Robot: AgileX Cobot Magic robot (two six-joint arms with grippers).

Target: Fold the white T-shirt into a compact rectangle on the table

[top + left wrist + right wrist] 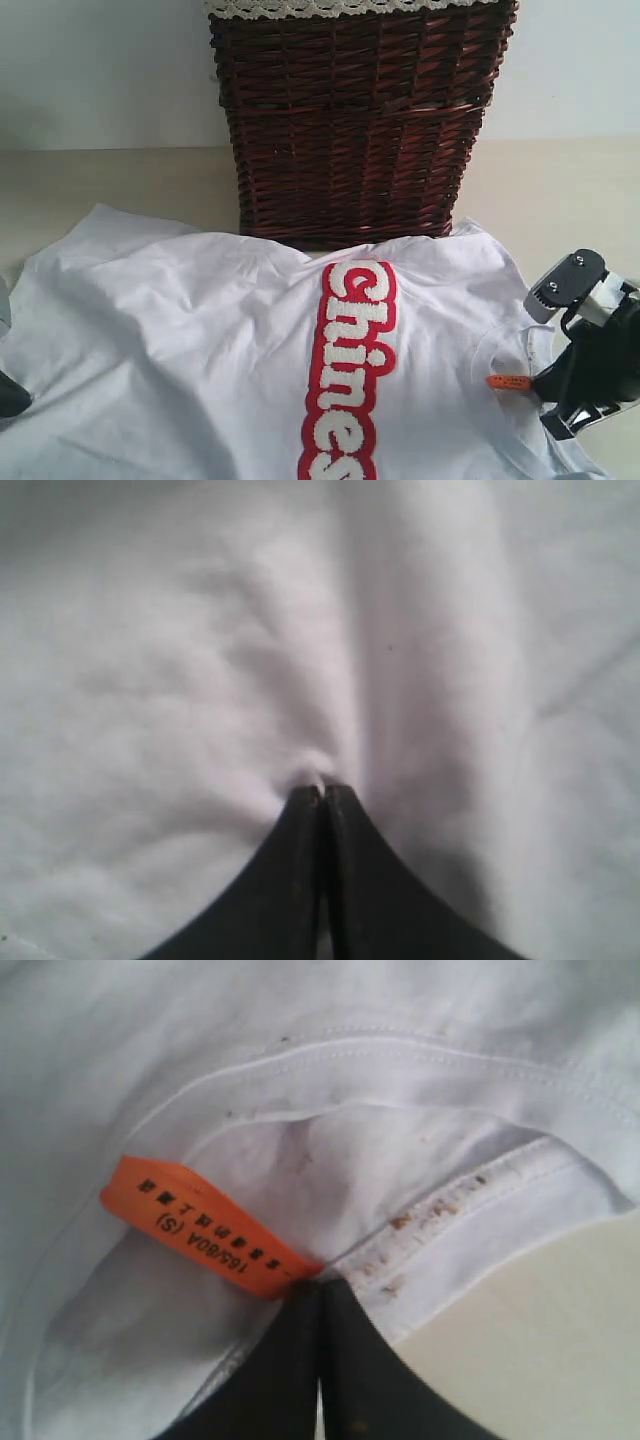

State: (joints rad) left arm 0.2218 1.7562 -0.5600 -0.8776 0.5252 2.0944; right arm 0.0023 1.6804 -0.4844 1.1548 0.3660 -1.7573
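Pale beige table (pixel 560 190) stretches across the scene, and the white T-shirt (pixel 200 330) lies spread over it, front up, running off the near edge of the exterior view. Nearest, on the shirt's left side, the left gripper (pixel 322 792) is clenched. Its two black fingers (pixel 290 880) meet at the tips with a small pucker of white cloth pinched between them, and creases fan away from the pinch. On the right, the right gripper (pixel 320 1285) is likewise clamped, its dark fingers pressed together on the collar edge of the shirt, right beside the orange neck tag (pixel 200 1225). The tag folds over on itself and carries small dark print. Brownish specks dot the collar seam (pixel 440 1205) next to the grip, and a bare patch of table shows just past the neckline. In the exterior view the right arm (pixel 585 290), grey and black, sits at the right edge of the frame over the collar.

Farther in, fuzzy white letters outlined in red (pixel 355 370) run down the chest in a vertical band; "Chines" can be read before the frame cuts it off. The cloth is wrinkled, and one corner juts toward the far left. Behind the shirt, at its far edge, stands a dark brown wicker basket (pixel 350 120) with a lace trim (pixel 340 8) along its top. Beyond it rises a plain pale wall (pixel 100 70).
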